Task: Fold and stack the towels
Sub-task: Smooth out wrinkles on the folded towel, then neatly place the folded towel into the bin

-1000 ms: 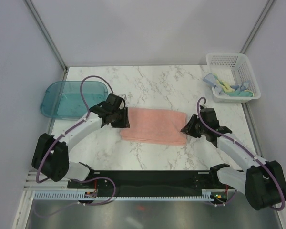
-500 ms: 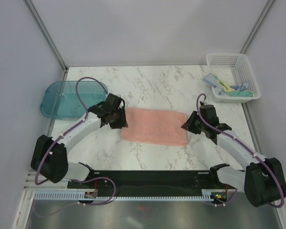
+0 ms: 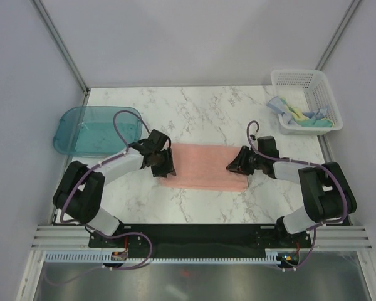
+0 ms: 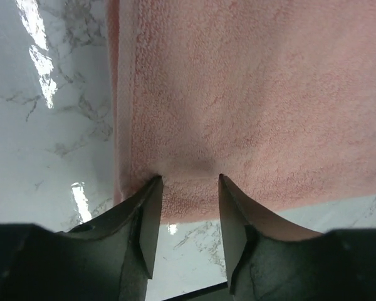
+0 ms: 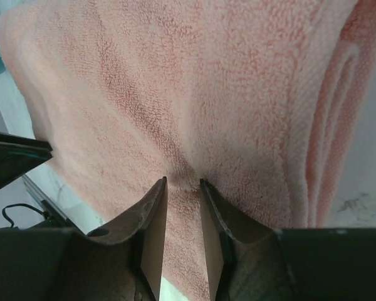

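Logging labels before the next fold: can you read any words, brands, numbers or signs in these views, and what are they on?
None: there is no readable text in any view.
The salmon-pink towel, the teal tray and the white mesh basket show no print.
The towels in the basket are too small to tell whether any tag carries writing.
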Controlling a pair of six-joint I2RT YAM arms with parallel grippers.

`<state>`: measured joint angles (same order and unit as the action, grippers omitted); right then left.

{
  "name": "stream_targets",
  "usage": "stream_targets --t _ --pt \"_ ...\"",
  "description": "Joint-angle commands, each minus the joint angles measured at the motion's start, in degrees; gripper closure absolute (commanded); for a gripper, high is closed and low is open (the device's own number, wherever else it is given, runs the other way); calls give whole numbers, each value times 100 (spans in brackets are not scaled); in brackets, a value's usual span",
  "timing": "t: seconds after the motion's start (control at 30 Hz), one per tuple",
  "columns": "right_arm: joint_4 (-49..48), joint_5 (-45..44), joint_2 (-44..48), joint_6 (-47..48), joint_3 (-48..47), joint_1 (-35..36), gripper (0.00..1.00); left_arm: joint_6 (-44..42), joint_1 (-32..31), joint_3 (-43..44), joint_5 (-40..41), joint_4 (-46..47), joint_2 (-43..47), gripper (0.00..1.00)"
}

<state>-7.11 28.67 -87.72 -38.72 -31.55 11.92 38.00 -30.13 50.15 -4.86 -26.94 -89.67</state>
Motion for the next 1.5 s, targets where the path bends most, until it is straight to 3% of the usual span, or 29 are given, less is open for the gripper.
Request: stream_targets --t 0.0,0.03,0.13,0.3,0.53,0.67,0.8,0.87,1.07,1.1,1.2,1.23,1.47 --pt "561 -625 9 777 -78 -146 63 -81 -19 100 -146 66 528 49" --pt "849 -843 27 848 -123 -155 63 -230 -11 222 -129 31 712 41" --pt "1176 -1056 10 1173 -273 -321 61 -538 173 451 -15 -101 793 34" --pt "1265 -811 -236 1411 -448 -577 57 -863 701 426 -348 117 161 30" --pt "1195 -705 167 1350 -448 -577 55 -900 763 13 -1534 1436 -297 30" --pt "1291 -696 440 1280 -466 -577 54 -759 719 -207 -1562 1648 -481 30" --pt "1371 -660 1062 1157 -527 -577 41 -540 491 -295 -1316 1683 -727 34" --pt "1458 -731 1327 1095 -571 -577 39 -522 298 -252 -1167 1709 -894 35" --pt "1950 -792 2118 1112 -1010 -568 36 -311 95 -164 -1025 1780 -956 53" --pt "2046 -766 2180 1112 -1063 -568 36 -302 95 -50 -1025 1701 -947 66" --pt "2126 -696 2330 1095 -1178 -577 36 -389 95 606 -658 844 -1026 94" --pt "2135 -661 2373 1069 -1195 -577 36 -451 95 854 -526 526 -1061 98" --pt "2205 -564 2646 1050 -1362 -568 36 -1031 165 3234 863 -1751 -1527 98"
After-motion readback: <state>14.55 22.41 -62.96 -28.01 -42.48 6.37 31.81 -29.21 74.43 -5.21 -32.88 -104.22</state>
